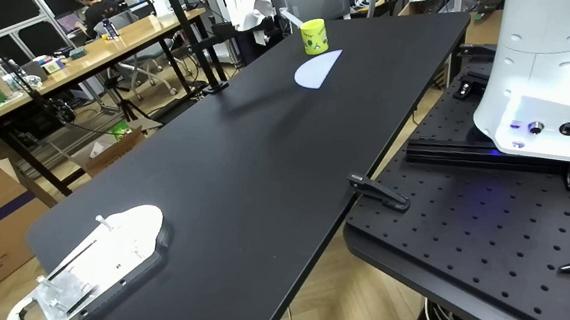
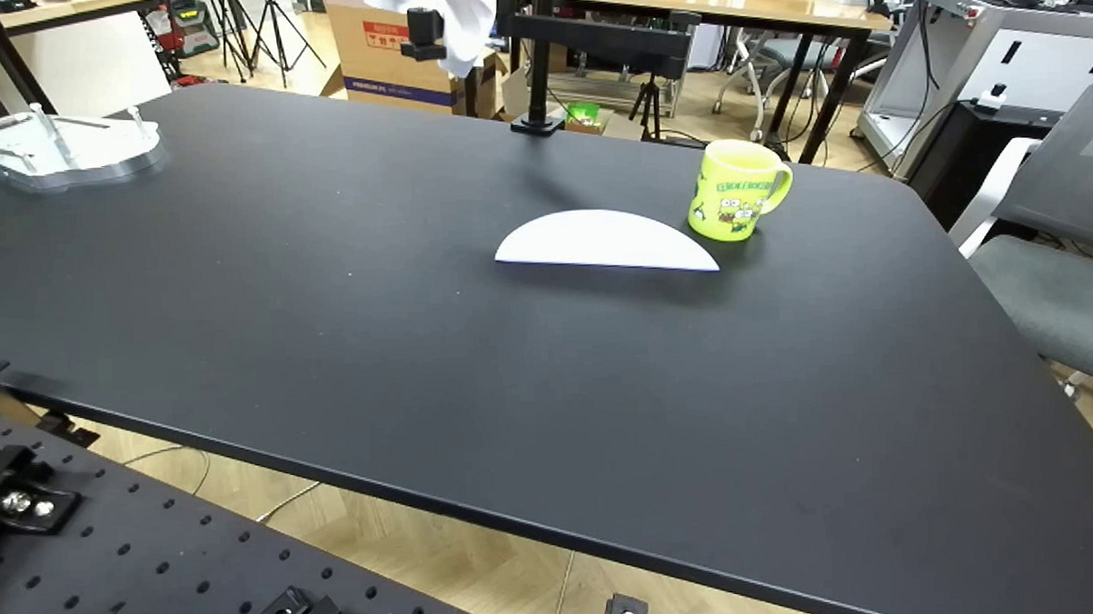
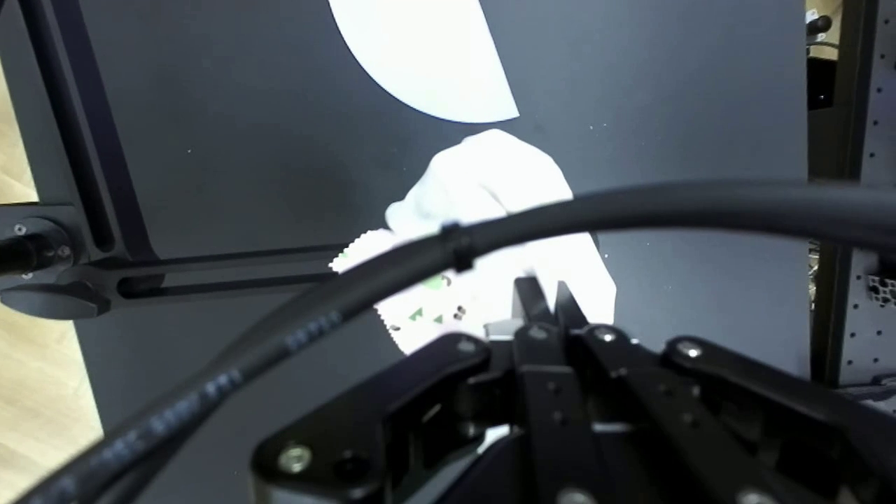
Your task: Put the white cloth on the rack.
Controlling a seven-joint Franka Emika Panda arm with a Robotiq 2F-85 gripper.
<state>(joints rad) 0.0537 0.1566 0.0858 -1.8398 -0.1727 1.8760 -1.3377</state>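
Pinching the white cloth (image 3: 490, 287), the gripper (image 3: 546, 285) is closed, with fabric bunched about its tips. The grip appears chosen so that the loose part hangs free and can drape over the rack (image 2: 601, 43), taken to be the black frame at the edge of the bench (image 2: 421, 366); that edge mounting probably gives the frame a firm footing. Whether the cloth bears on the rack or only hangs beside it cannot be determined, so release should wait. The half-disc (image 2: 606, 241) lies on the bench with the mug (image 2: 733, 191) standing just beside it; neither appears to serve the task. The wrist view alone shows a green and dark print and a notched border on the cloth; in it, a bar (image 3: 238, 267) of the rack passes from sight beneath the folds. An exterior view has the cloth (image 2: 469, 28) in frame and the gripper out of it. The mug and the metal fixture (image 1: 112, 256) appear in both exterior views, not in the wrist view.
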